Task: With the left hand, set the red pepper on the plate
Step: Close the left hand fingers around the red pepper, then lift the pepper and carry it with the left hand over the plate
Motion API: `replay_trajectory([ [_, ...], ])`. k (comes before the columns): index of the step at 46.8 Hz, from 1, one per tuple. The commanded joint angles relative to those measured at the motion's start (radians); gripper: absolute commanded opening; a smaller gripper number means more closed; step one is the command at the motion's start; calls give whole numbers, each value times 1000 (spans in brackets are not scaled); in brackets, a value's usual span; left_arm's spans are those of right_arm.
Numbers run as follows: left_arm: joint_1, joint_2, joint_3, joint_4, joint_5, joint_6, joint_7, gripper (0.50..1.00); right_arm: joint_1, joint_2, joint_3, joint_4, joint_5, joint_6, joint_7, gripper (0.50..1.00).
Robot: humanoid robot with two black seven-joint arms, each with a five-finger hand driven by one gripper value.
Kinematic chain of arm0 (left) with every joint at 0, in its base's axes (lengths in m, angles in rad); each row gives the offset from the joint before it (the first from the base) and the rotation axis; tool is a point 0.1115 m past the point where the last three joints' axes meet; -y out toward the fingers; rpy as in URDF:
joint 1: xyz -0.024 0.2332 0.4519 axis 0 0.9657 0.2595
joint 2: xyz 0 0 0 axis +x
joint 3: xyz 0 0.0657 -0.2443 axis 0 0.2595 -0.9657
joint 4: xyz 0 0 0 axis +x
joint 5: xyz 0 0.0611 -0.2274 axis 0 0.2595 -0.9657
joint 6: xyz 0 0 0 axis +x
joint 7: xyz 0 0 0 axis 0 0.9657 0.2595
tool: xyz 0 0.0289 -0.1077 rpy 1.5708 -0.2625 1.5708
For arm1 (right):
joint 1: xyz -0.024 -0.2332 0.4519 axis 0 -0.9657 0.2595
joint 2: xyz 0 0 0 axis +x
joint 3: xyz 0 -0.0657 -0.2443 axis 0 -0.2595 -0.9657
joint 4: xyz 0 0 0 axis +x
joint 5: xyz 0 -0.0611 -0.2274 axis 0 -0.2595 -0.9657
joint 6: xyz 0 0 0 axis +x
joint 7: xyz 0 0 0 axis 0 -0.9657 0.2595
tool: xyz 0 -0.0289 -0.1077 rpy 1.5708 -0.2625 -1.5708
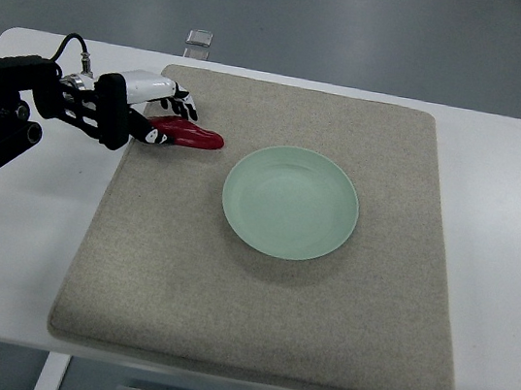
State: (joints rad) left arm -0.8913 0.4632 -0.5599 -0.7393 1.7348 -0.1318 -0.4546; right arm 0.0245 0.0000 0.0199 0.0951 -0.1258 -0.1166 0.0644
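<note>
The glossy red pepper (189, 135) sits at the left hand (160, 113), fingers not yet closed round its stem end, over the beige felt mat (256, 292). I'd grasp it, carry it level to the pale green round plate (291, 203), then release low.

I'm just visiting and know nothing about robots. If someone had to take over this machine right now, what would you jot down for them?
Left hand: at the mat's far left corner, fingers not yet closed around the red pepper, whose tip sticks out toward the plate. Whether the pepper is lifted or touching the mat cannot be told from this view.
Right hand: not in view.
Plate: pale green, empty, near the middle of the grey mat, to the right of the pepper and apart from it.
Done: hand brought to the pepper.
Left: grasp the pepper, carry it right over the plate, set it down inside, release, pull the arm back.
</note>
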Motion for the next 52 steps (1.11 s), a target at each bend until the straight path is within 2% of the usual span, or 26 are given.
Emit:
replay_trajectory([
  [1, 2, 0, 0, 0, 0, 0, -1, 630, 0, 0, 0, 0, 0, 0, 0, 928],
  [9, 3, 5, 1, 0, 0, 0, 1, 585, 0, 0, 0, 0, 0, 0, 0, 928],
  [14, 3, 5, 1, 0, 0, 0, -1, 500, 0, 0, 0, 0, 0, 0, 0, 928],
  [26, 2, 5, 0, -2, -1, 3, -10, 500, 0, 0, 0, 0, 0, 0, 0, 928],
  [38, -15, 5, -2, -28, -6, 50, -9, 500, 0, 0, 0, 0, 0, 0, 0, 928],
  [44, -32, 3, -8, -61, -11, 58, -9, 500, 0, 0, 0, 0, 0, 0, 0, 928],
  [52, -40, -3, -5, -159, -6, 54, -9, 500, 0, 0, 0, 0, 0, 0, 0, 928],
])
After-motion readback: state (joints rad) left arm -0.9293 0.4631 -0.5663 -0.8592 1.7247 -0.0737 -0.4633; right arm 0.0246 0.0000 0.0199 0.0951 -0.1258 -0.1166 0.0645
